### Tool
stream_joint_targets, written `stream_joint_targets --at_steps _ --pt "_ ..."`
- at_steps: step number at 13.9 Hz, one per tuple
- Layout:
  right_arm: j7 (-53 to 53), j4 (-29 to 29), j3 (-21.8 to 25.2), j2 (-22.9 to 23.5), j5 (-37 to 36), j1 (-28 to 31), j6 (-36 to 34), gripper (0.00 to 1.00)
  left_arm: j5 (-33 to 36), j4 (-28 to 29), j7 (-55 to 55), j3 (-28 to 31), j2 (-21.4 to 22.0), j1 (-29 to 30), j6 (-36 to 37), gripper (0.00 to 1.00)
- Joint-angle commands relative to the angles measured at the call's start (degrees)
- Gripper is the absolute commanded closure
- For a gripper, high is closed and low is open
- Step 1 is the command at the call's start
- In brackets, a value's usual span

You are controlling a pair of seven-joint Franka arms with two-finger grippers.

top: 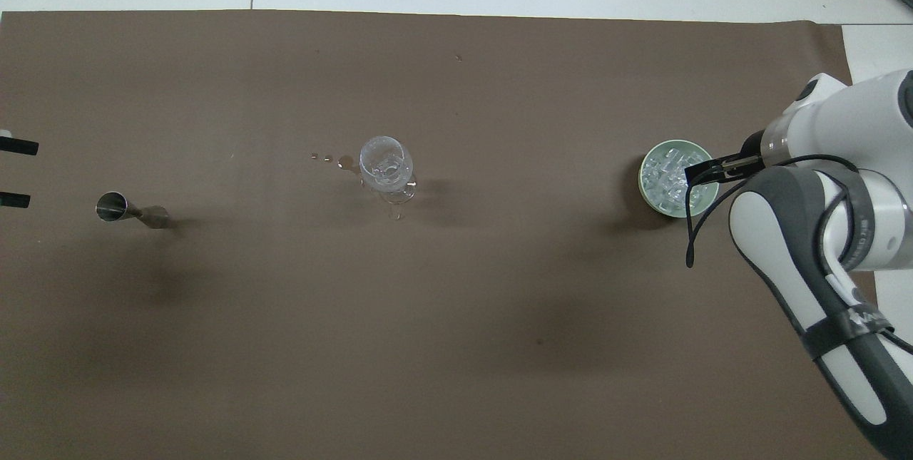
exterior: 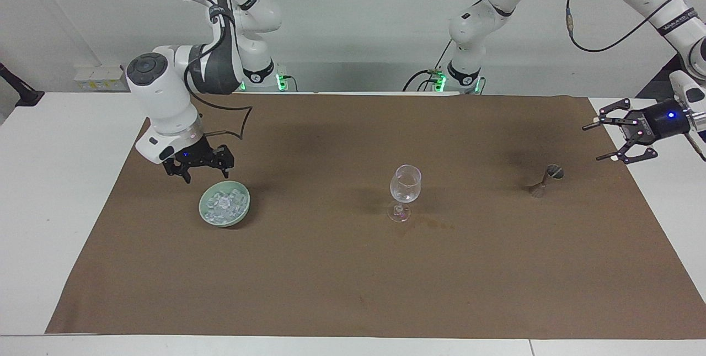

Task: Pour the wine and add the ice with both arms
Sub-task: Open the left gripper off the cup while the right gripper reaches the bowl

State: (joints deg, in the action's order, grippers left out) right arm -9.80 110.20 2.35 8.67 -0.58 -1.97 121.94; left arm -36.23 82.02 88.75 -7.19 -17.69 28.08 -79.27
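Note:
The pale green bowl holding the ice sits on the brown mat toward the right arm's end. It also shows in the overhead view, with its ice. My right gripper is open and hangs low over the bowl's rim nearest the robots. In the overhead view it shows over the bowl. A clear stemmed glass stands mid-mat. My left gripper is open and empty, raised over the mat's edge beside a small metal jigger.
A few wet drops lie on the mat beside the glass, toward the left arm's end. White table borders the mat at both ends. A black cable loops from the right wrist over the bowl.

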Motion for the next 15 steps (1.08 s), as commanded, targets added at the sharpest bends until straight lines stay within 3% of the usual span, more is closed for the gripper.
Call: stream_joint_targets --at_steps 1,3,5,7,12,15 --pt "-2.2 1.2 -0.9 2.6 1.1 0.2 4.3 0.00 6.5 2.5 -15.8 1.5 5.0 -8.0 -7.2 0.15" --pt "-2.2 1.5 -1.1 4.5 0.8 0.2 7.1 0.00 14.3 2.1 -32.3 1.5 6.4 -14.3 -10.6 0.09" --pt "-2.6 2.3 -1.2 5.0 0.2 0.2 8.0 0.00 16.0 1.8 -51.1 1.5 6.4 -18.3 -11.0 0.05" --pt "-3.3 2.9 -1.2 5.5 0.2 0.2 8.3 0.00 22.7 1.7 -67.2 1.6 7.9 -22.1 -11.0 0.01" --pt "-2.9 5.0 -1.2 6.4 0.1 -0.6 12.3 0.09 33.6 1.7 -89.8 1.0 13.8 -26.1 -10.0 0.00" --pt "-2.9 4.9 -1.2 6.5 -1.7 -0.6 13.1 0.18 35.5 1.6 -93.8 0.7 17.3 -26.4 -6.7 0.00"
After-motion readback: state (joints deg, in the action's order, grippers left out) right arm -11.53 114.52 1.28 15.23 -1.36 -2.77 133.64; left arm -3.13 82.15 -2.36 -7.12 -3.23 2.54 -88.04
